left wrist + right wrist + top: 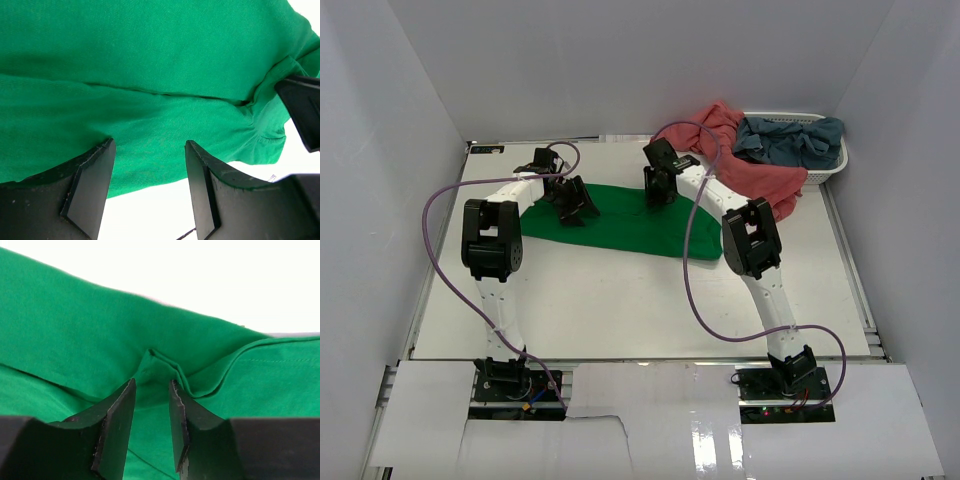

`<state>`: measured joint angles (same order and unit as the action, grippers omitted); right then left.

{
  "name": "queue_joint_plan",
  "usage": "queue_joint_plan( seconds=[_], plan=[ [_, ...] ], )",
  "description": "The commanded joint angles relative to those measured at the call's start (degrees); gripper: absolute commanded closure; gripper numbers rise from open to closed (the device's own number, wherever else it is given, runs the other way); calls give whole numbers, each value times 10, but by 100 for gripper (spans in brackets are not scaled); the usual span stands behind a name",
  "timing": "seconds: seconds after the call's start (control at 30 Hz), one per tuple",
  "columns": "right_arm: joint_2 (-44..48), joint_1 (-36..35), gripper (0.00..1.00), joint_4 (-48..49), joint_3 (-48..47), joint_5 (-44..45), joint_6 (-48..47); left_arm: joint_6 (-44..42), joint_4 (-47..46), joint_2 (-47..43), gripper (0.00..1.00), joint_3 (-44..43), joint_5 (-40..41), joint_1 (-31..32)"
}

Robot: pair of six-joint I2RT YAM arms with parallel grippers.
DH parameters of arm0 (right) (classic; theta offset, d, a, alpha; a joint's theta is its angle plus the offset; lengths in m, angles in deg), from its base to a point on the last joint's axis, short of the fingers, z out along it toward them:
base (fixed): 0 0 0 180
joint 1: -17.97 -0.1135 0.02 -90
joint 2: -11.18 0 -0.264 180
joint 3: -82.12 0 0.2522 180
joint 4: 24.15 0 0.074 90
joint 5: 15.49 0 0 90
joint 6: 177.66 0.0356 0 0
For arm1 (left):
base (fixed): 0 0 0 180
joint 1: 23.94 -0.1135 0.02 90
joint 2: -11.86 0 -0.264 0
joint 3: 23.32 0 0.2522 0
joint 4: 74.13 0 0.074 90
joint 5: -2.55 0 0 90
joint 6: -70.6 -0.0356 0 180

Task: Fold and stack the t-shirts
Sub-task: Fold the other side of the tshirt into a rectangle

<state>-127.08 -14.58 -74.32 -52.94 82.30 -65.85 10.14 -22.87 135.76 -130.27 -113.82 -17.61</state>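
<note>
The bright green t-shirt [620,225] lies spread across the middle of the table. My left gripper [570,203] hangs open over the shirt's left part, and its fingertips [102,155] straddle the shirt's hem [150,165] with white table below. My right gripper [660,190] is low over the shirt's far edge. Its jaws stand narrowly apart, with a raised fold of green cloth [160,362] at the tips of the right gripper [151,385]. The salmon-pink shirt [750,160] spills out of the basket onto the table. The grey-blue shirt [790,140] sits bunched inside the basket.
A white slatted basket [835,165] stands at the back right corner. White walls close in the table on the left, back and right. Purple cables [695,290] loop off both arms. A dark part [305,115] juts in at the right of the left wrist view.
</note>
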Motion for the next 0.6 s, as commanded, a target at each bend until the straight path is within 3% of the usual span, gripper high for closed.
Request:
queue_joint_plan(
  seconds=[0.0,0.57],
  plan=[
    [0,7,61,22,-19,15,-11,-7,3,-16,32,-20,-1,1],
    [-14,11,64,40,-9,-16,-7,-8,3,-18,32,-16,-1,2]
  ],
)
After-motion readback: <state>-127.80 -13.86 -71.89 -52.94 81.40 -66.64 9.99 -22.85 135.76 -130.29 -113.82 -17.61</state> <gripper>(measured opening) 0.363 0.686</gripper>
